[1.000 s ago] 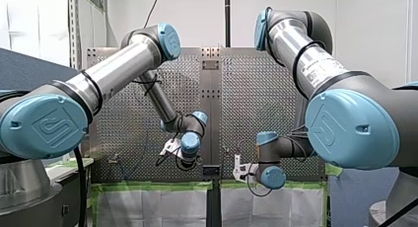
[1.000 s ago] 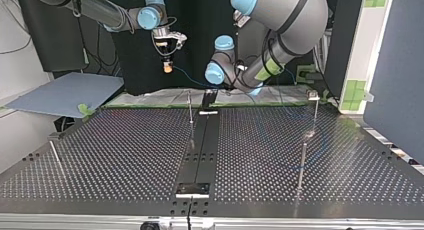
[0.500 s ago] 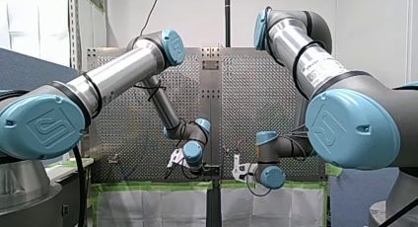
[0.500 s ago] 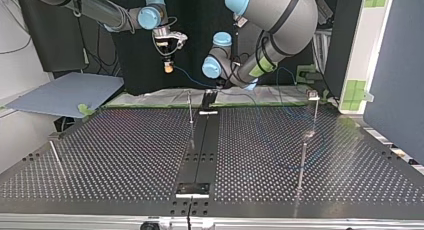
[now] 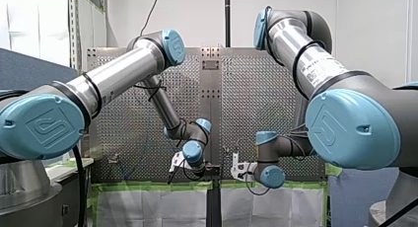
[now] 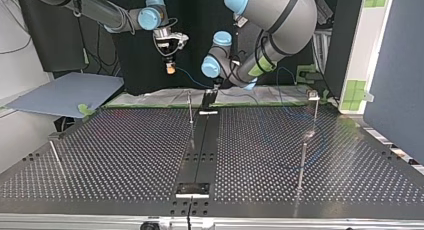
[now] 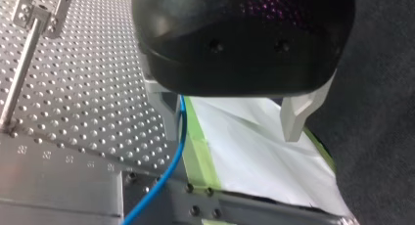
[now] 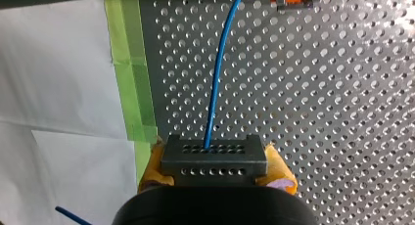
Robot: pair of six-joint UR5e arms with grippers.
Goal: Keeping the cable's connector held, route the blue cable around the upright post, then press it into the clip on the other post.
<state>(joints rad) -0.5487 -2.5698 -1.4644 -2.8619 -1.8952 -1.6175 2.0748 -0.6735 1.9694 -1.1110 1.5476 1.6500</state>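
- Connector [image 8: 214, 157] pinched between the yellow pads [image 8: 281, 170] of my right gripper [image 8: 214, 173], just inside the surface's [image 8: 342, 98] green-taped edge.
- Blue cable [image 8: 215, 88]: leaves the connector and runs straight ahead over the perforations.
- My left gripper [image 7: 230, 118]: fingers [image 7: 296, 116] spread wide, gripping nothing.
- Same cable inside that gap, hard beside one finger and well apart from the other, long axis roughly along the fingers.
- Post [image 7: 19, 73] with a bracketed top, out past the cable-side finger, apart from the cable.
- Likely next: close on the cable, then carry it sideways toward a post.
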